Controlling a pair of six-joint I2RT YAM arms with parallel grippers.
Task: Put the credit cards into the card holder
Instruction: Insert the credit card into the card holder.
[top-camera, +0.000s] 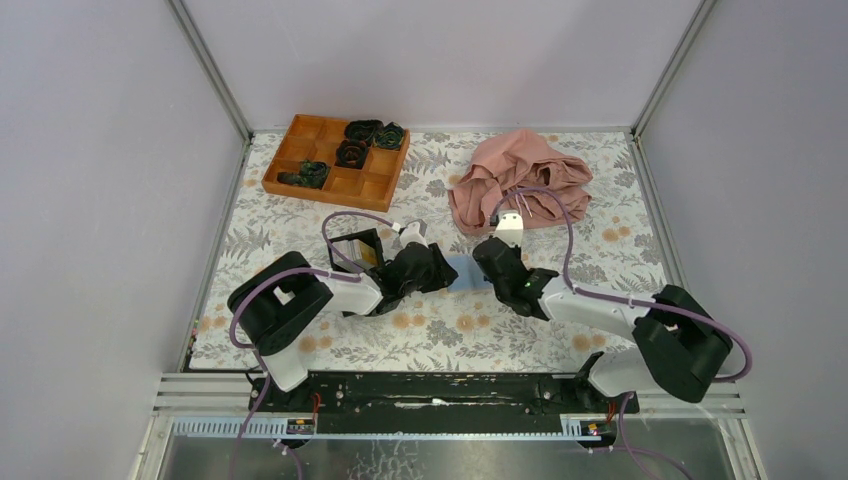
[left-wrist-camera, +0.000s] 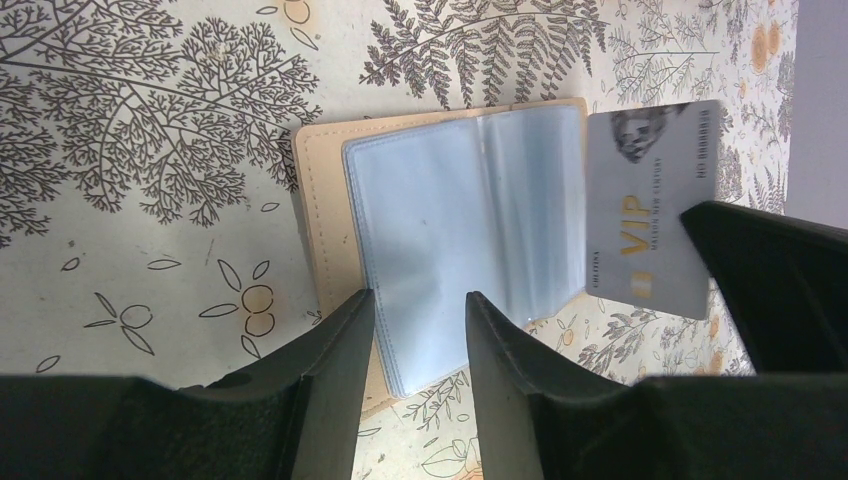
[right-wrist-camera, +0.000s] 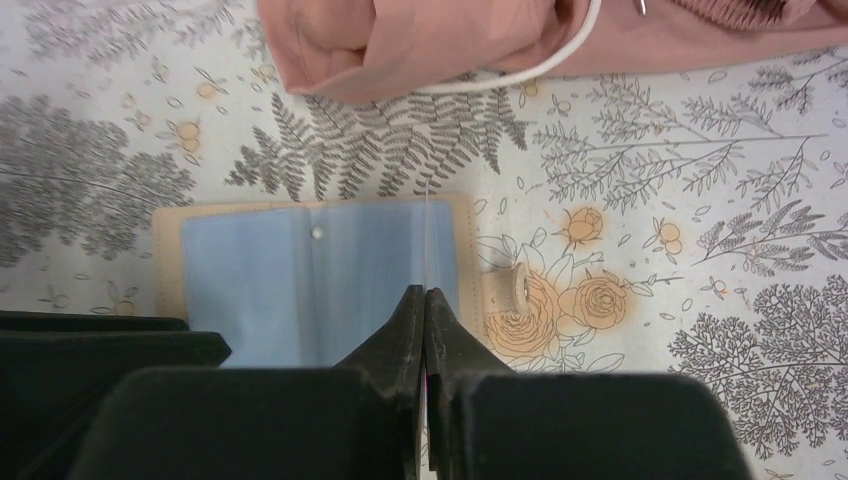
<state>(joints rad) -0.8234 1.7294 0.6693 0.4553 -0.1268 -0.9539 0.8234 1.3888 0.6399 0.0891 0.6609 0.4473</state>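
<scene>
The likeliest failure is a missed slot. The right gripper (right-wrist-camera: 427, 292) is clenched on the VIP credit card (left-wrist-camera: 650, 210) and holds it on edge over the open card holder (right-wrist-camera: 320, 270), on the side nearer the snap tab (right-wrist-camera: 510, 290). The clear blue sleeves (left-wrist-camera: 460, 230) look limp and glossy, so the card's edge could skate across a sleeve instead of entering its mouth, or buckle the plastic. The pinch takes only a small part of the card, so any push against the sleeve could pivot it between the pads. The holder lies loose on the floral tablecloth (left-wrist-camera: 150, 150). The left gripper (left-wrist-camera: 420, 300) hangs over the holder's near edge with its jaws apart, grasping nothing. Whether its fingers (left-wrist-camera: 340, 360) press the holder down cannot be told, and if they do not, the holder may slide away under the card. The left wrist view alone shows the card's printed face and how it lies against the holder's edge. In the right wrist view the card is only a thin line, but the shut jaws, the tab and the pink garment (right-wrist-camera: 420, 40) beyond are plain. Only the overhead view shows both arms meeting over the holder, the orange compartment tray (top-camera: 335, 155) and the black box (top-camera: 357, 250). Other cards show in the black box.
</scene>
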